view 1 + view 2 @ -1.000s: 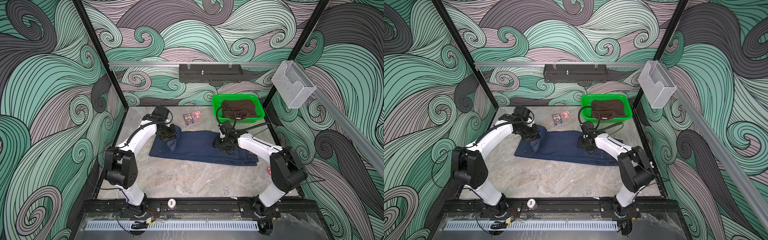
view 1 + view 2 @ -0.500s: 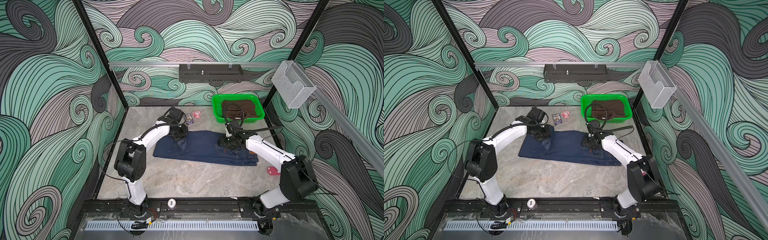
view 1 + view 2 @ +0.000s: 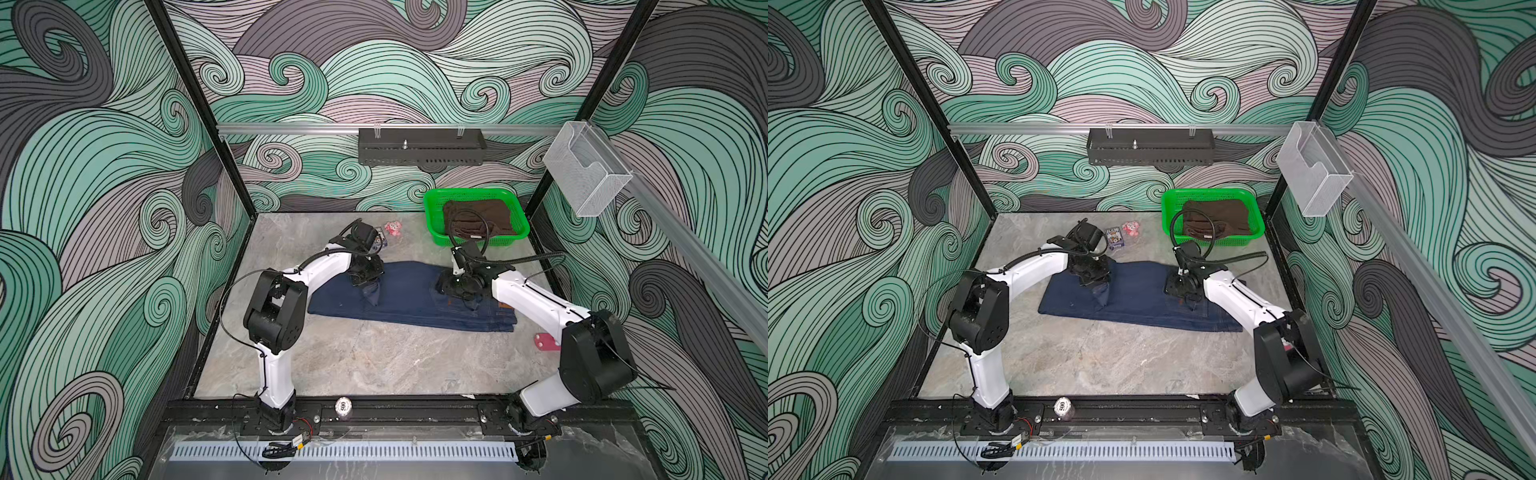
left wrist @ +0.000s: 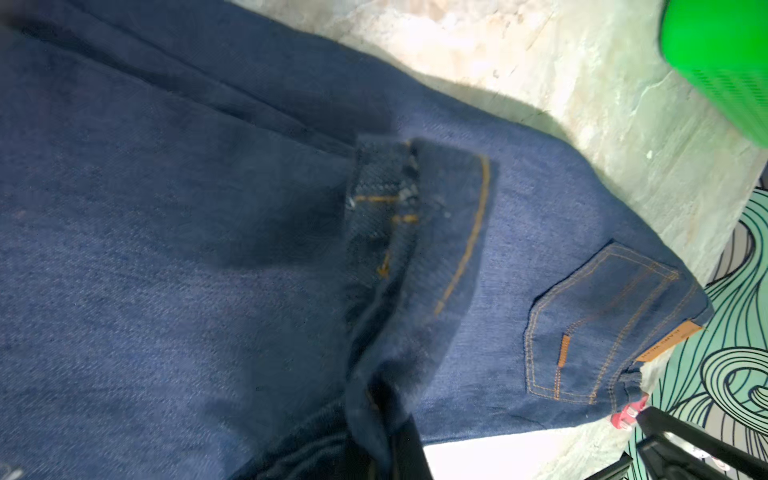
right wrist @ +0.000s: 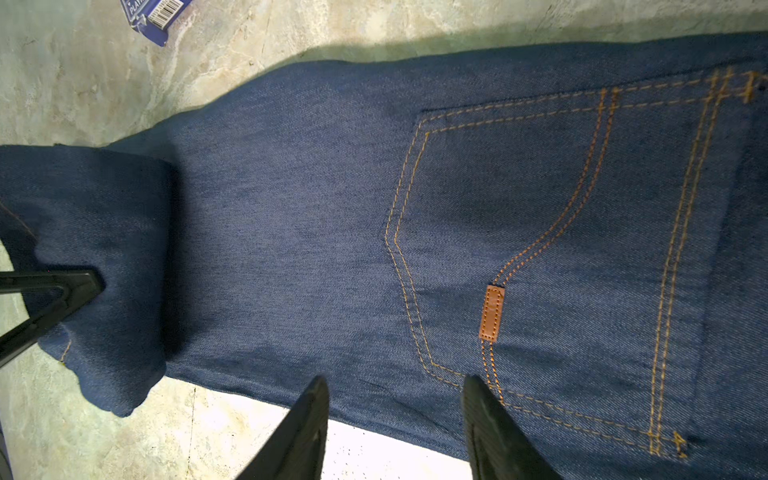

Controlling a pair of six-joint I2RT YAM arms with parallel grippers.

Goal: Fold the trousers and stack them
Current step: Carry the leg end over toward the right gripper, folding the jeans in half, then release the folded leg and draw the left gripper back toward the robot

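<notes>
The trousers (image 3: 411, 299) (image 3: 1142, 301) are dark navy jeans lying across the middle of the table in both top views. My left gripper (image 3: 368, 282) (image 3: 1096, 282) is shut on a leg end, holding it raised over the left part of the denim. In the left wrist view the stitched hem (image 4: 415, 208) hangs from my left gripper (image 4: 386, 449), with the back pocket (image 4: 602, 324) beyond. My right gripper (image 3: 457, 289) (image 5: 395, 380) stands open just above the seat, close to the back pocket (image 5: 540, 249) and its brown tab (image 5: 491, 313). Nothing lies between its fingers.
A green basket (image 3: 432, 208) with a brown garment (image 3: 478, 220) stands at the back right. A blue card pack (image 3: 380, 243) and a pink toy (image 3: 392, 227) lie behind the trousers. A pink piece (image 3: 546, 343) lies at the right, and a chip (image 3: 343, 405) sits on the front rail.
My left gripper has carried the leg end to the right, over the rest of the trousers, and the fold at the left has shifted right. My right gripper moved only slightly.
</notes>
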